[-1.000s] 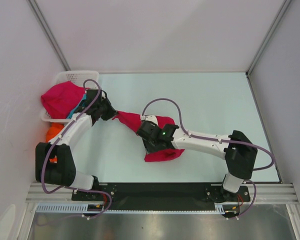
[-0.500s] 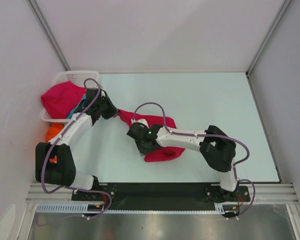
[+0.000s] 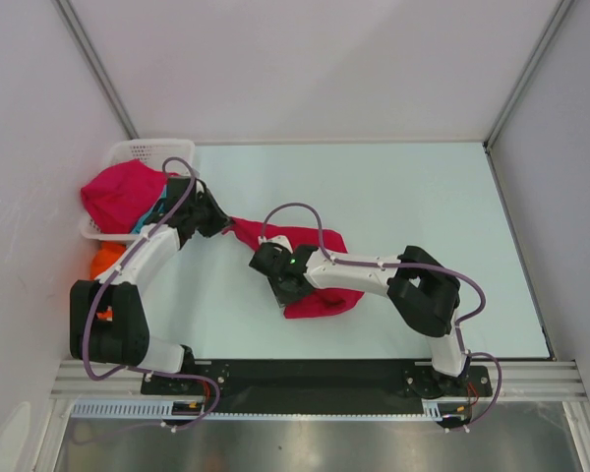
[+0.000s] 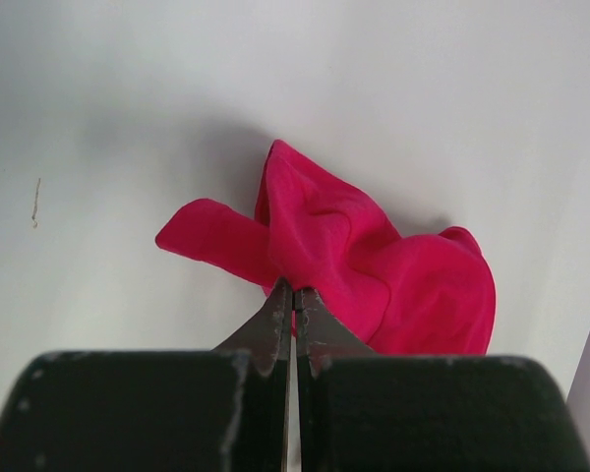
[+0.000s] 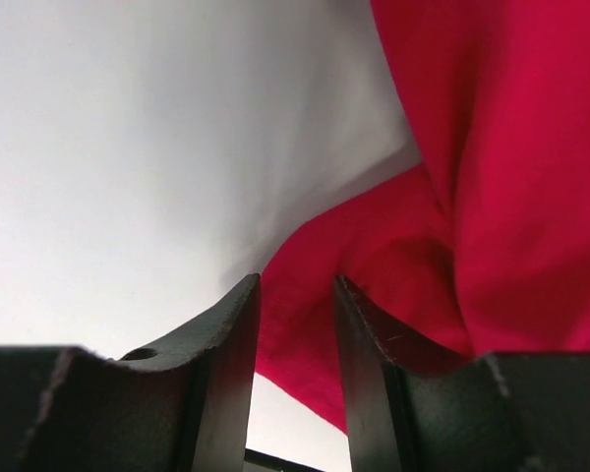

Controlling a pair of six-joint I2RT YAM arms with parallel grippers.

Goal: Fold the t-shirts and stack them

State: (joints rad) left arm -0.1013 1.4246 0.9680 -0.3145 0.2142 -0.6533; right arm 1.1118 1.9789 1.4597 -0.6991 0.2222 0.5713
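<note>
We see left tool (image 4: 293,295) pinched tight on an edge of the red t-shirt (image 4: 374,265) on the tabletop (image 4: 128,118). We note right tool (image 5: 295,295) narrowly parted over it, gripping nothing.

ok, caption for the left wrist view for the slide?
Left gripper shut on a fold of the crumpled crimson-red cloth t-shirt on the white table.

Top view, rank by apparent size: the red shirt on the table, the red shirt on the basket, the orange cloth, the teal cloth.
1. crimson cloth t-shirt on the table, partly covered
2. crimson cloth t-shirt heaped on the white lattice basket
3. bright orange cloth, mostly hidden
4. teal cloth sliver
</note>
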